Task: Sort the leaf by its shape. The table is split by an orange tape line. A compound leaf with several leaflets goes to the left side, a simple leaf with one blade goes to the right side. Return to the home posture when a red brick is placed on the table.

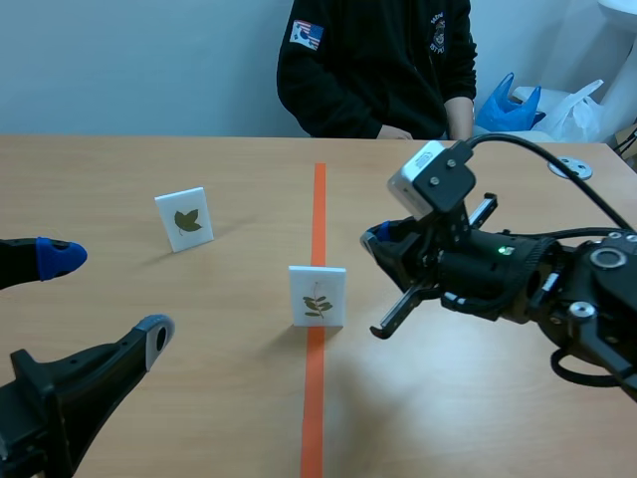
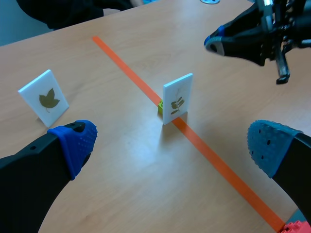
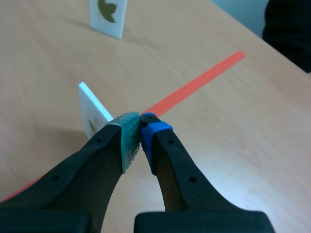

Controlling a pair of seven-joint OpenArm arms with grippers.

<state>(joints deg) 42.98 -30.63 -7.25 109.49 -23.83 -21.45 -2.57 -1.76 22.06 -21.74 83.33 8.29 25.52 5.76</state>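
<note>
A white card with a several-leaflet sprig [image 1: 318, 296] stands upright on the orange tape line [image 1: 318, 199]; in the left wrist view this card [image 2: 177, 98] has a small yellow-green block [image 2: 160, 107] at its foot. A second card with one lobed blade [image 1: 185, 219] [image 2: 44, 97] stands on the left side. My right gripper [image 1: 376, 237] [image 3: 141, 131] is shut on nothing, hovering just right of the sprig card [image 3: 92, 111], which is edge-on beside its tips. My left gripper [image 1: 105, 297] [image 2: 172, 145] is open, low at the near left, with the sprig card ahead of it.
A person in a dark top [image 1: 373, 70] sits across the table. Blue and white plastic bags [image 1: 513, 105] and a grey round disc [image 1: 571, 167] lie at the far right. A bit of something red [image 2: 296, 227] shows beside my left gripper's finger.
</note>
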